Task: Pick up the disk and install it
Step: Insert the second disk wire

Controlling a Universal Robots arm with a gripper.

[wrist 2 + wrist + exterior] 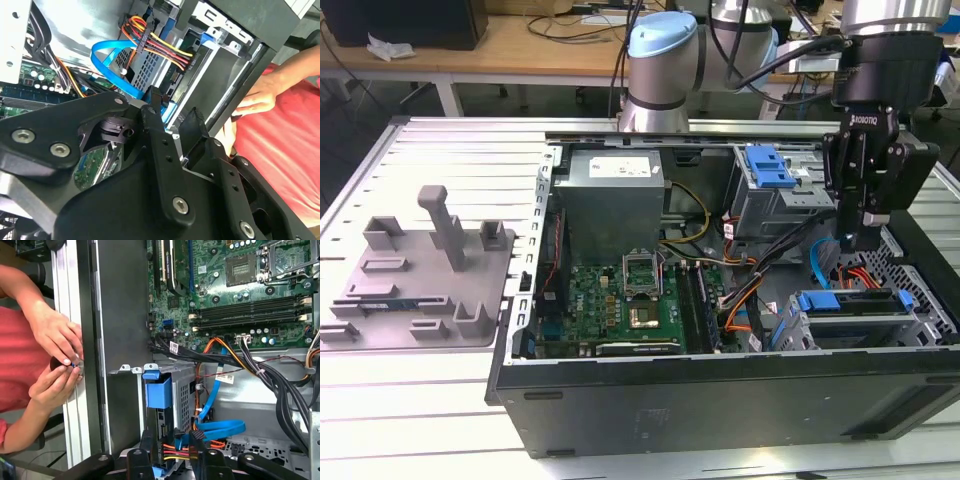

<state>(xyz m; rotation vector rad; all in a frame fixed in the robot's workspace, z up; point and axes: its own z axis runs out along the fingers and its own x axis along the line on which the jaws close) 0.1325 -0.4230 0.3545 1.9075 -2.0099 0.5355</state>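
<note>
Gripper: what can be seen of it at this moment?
The gripper is black and metal-looking, with two jointed fingers fastened by silver screws. It hangs pointing down over the open computer case, at the exterior view's right, above the drive cage that holds the blue-framed disk. Its fingers stand apart, open, holding nothing. In the first wrist view, red, orange and yellow wires show in the gap beyond them.
</note>
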